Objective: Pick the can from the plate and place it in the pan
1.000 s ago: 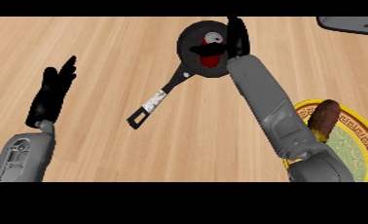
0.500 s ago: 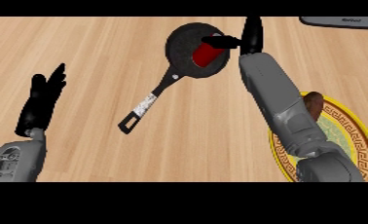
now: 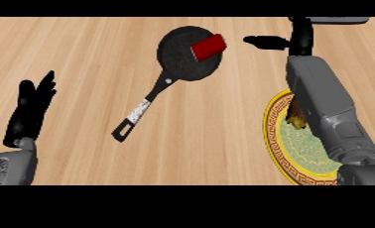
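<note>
A red can (image 3: 209, 47) lies tilted in the black pan (image 3: 179, 59), against its right rim. The pan's handle (image 3: 143, 107) runs down to the lower left. My right hand (image 3: 291, 41) is open to the right of the pan, thumb pointing left toward the can, apart from it. Under my right forearm sits the yellow-rimmed plate (image 3: 277, 142), with a brown object (image 3: 298, 115) partly showing on it. At the lower left, my left hand (image 3: 31, 108) rests open with fingers up.
A dark object (image 3: 341, 20) sits at the counter's top right edge, behind my right hand. Bare wooden counter lies between the pan handle and the plate, and around the left hand.
My right hand has let go of the can and drawn back to the right. The can now lies in the pan on its own. The view has shifted slightly.
</note>
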Motion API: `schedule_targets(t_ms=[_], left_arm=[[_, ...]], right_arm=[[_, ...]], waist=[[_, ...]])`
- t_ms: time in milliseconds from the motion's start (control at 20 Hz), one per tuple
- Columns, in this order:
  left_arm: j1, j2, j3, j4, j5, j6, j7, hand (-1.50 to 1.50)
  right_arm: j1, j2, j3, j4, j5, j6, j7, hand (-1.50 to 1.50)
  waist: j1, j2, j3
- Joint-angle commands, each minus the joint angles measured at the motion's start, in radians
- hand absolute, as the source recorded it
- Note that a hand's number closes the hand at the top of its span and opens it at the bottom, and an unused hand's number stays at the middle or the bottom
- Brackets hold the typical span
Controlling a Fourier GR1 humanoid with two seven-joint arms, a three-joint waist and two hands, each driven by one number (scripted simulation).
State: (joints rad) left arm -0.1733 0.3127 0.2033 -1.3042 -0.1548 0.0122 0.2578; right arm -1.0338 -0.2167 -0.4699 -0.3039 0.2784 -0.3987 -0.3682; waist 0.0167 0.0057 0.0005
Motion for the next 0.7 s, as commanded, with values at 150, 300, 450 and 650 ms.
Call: schedule_targets(t_ms=[150,300,450,650], left_arm=[[0.056,0.017,0.037,0.021,-0.002,0.008,-0.058,0.00],[0.031,0.008,0.027,0.009,0.006,-0.007,-0.048,0.00],[0.012,0.009,0.023,-0.012,0.007,-0.010,0.014,0.00],[0.066,-0.038,-0.005,-0.084,-0.009,0.009,0.039,0.00]], right_arm=[[0.163,-0.102,0.030,-0.125,-0.041,0.224,0.005,-1.50],[0.198,-0.204,0.029,-0.142,-0.056,0.322,0.017,-1.50],[0.330,-0.218,0.050,-0.248,-0.073,0.403,-0.026,-1.50],[0.371,-0.228,0.060,-0.355,-0.117,0.424,0.033,-1.50]], waist=[[-0.030,-0.012,-0.001],[-0.019,-0.007,-0.001],[-0.033,-0.011,-0.001],[-0.016,-0.007,0.000]])
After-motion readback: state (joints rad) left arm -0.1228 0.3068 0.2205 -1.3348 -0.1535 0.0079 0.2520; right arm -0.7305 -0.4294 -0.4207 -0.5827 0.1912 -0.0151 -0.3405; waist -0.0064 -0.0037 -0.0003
